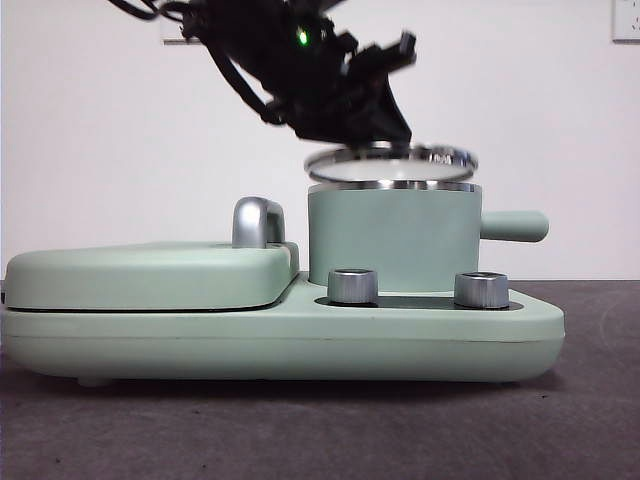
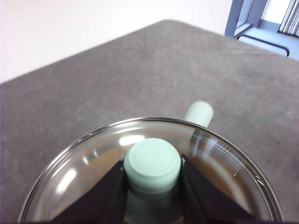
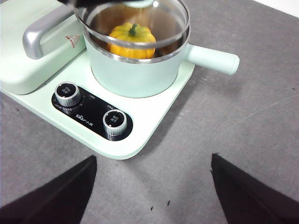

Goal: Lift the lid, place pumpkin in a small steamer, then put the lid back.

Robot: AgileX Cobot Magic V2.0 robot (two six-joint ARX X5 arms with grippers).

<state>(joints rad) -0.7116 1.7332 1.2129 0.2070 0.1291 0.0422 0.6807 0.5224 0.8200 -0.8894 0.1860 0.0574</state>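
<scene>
Looking level across the table, I see the left gripper (image 1: 385, 125) hanging dark above the pot (image 1: 392, 238), with the lid (image 1: 392, 165) tilted just over the pot's steel rim, one edge near touching, the other raised; the pot sits on the pale green cooker base (image 1: 280, 325), beside the flat griddle cover (image 1: 140, 275) with its chrome handle (image 1: 256, 222); two steel dials (image 1: 352, 285) stand at the base's front.

From the left wrist, the jaws stand closed on the lid's green knob (image 2: 152, 163), one on each side; the glass dome (image 2: 84, 172) spreads round it, and the pot's side handle (image 2: 199, 113) pokes out beyond the rim.

From the right wrist, the right gripper (image 3: 154, 191) waits well apart over bare table (image 3: 243, 140), jaws wide and empty; the pumpkin (image 3: 131, 39) already sits inside the pot, seen through the lid that hovers above it.

The lid is glass, stiff and breakable, likely heavier at its rim than the small knob suggests; the knob is the one sensible hold, smooth though, so it may slip or swing; I'd judge it wants lowering level and gently until rim meets rim.
</scene>
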